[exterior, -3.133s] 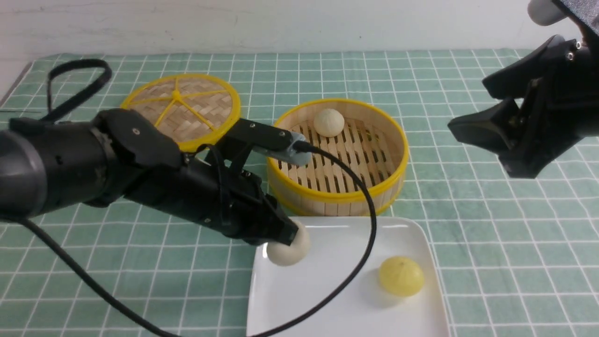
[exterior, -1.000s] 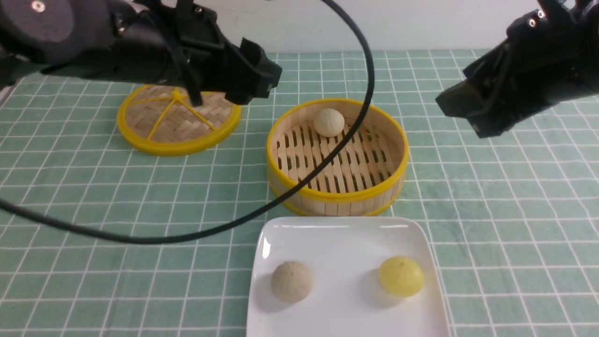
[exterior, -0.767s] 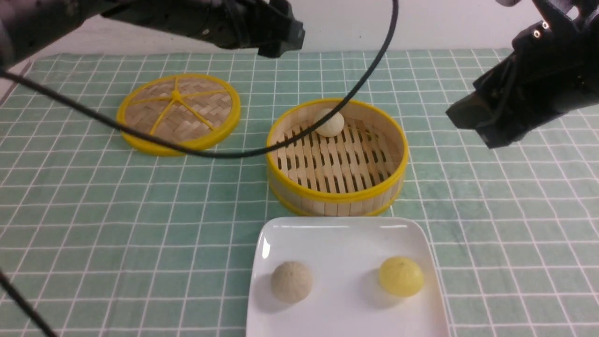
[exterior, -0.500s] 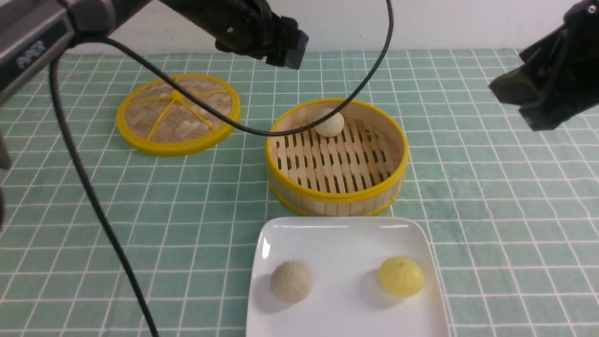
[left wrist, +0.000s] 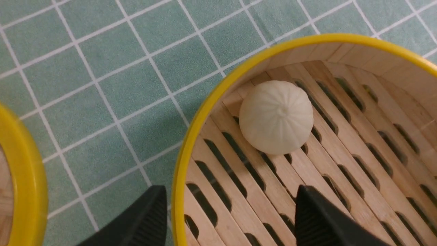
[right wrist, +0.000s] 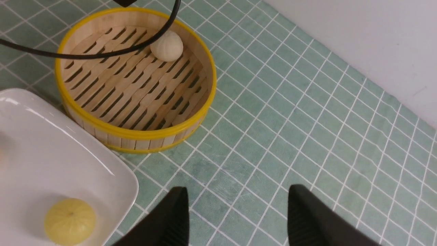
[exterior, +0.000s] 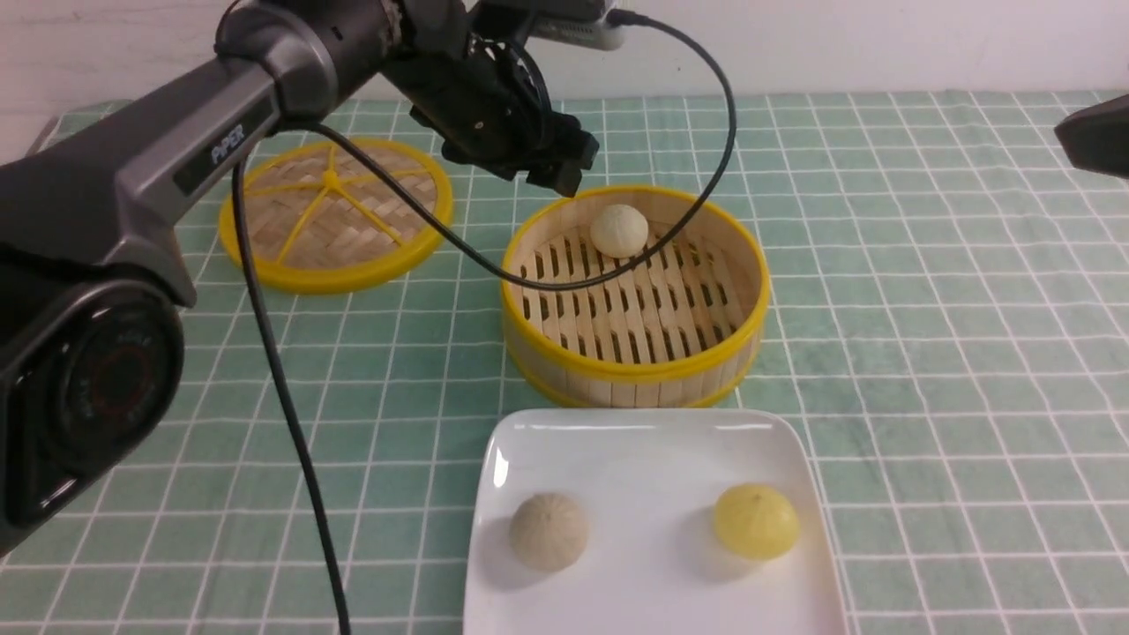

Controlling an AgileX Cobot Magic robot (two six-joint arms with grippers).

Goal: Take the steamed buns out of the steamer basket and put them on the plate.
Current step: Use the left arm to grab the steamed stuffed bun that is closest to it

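Left pincer hovers wide open over the far-left rim of the round bamboo steamer basket, pale beige domed bun sitting inside at the far wall, probably light and squashy, so pinch gently across its flanks.

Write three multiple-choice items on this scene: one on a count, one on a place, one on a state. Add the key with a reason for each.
1. How many buns lie on the plate?
A. one
B. two
C. three

2. Where is the white bun?
A. on the plate
B. on the lid
C. in the steamer basket

3. The left hand is:
A. open and empty
B. shut on a bun
C. shut on the basket's rim

Key:
1. B: a beige bun and a yellow bun lie there.
2. C: it rests on the slats by the far wall.
3. A: its fingers stand apart above the basket, gripping nothing.
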